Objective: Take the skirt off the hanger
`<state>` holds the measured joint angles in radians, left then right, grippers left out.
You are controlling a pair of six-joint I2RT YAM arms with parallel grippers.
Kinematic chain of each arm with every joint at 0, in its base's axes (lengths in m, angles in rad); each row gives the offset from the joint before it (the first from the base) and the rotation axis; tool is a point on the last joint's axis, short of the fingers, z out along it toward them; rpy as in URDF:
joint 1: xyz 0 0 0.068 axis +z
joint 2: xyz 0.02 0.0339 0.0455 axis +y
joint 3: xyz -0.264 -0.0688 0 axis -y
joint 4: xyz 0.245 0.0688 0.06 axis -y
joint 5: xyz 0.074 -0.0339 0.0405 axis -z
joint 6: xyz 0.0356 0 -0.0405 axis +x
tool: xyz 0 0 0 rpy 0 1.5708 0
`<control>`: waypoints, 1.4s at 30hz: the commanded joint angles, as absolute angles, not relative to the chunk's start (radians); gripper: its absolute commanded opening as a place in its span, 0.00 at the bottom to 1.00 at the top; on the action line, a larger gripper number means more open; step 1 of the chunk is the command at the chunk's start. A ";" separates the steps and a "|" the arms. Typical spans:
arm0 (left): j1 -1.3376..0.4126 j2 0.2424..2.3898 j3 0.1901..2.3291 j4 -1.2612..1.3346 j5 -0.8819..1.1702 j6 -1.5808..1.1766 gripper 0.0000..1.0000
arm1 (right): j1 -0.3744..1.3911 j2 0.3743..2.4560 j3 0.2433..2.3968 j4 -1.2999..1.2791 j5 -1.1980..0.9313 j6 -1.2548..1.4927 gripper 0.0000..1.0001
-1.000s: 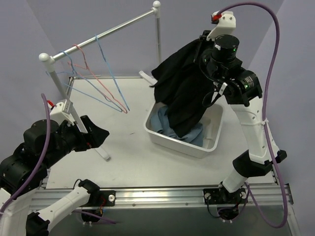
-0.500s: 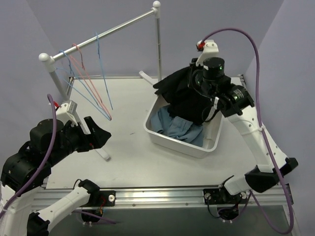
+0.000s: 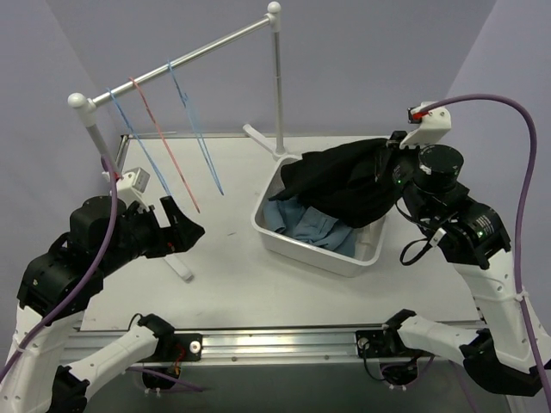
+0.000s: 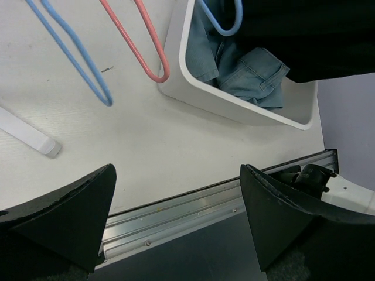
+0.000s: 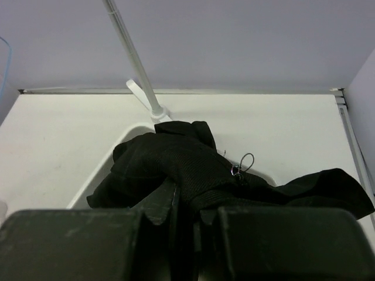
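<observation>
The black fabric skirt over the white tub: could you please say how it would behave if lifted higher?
The black fabric skirt is probably floppy: it droops in folds from the right gripper. Likely light: one pinch holds it.

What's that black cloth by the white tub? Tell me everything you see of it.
The skirt is black, matte cloth, bunched in folds. The shut right gripper pinches one edge; the rest sags over the far side of the white tub, above blue denim. A small metal ring shows on it.
</observation>
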<state>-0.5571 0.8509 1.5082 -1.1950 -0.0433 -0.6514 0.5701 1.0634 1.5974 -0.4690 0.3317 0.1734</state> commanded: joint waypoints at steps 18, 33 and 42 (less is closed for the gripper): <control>-0.558 0.850 1.506 -1.140 -0.020 -0.664 0.95 | 0.566 1.190 1.457 -0.471 0.270 0.219 0.00; -0.557 0.788 1.483 -1.170 -0.051 -0.698 0.95 | 0.598 1.446 1.218 -0.436 -0.031 0.468 0.00; -0.557 0.787 1.476 -1.158 -0.044 -0.703 0.95 | 0.555 1.618 1.031 -0.397 -0.052 0.563 0.00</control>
<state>-0.5571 0.7891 1.4815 -1.1774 -0.0406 -0.6952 0.5800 1.5341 1.0988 -0.3336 -0.0467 0.5102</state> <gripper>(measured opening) 0.952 0.019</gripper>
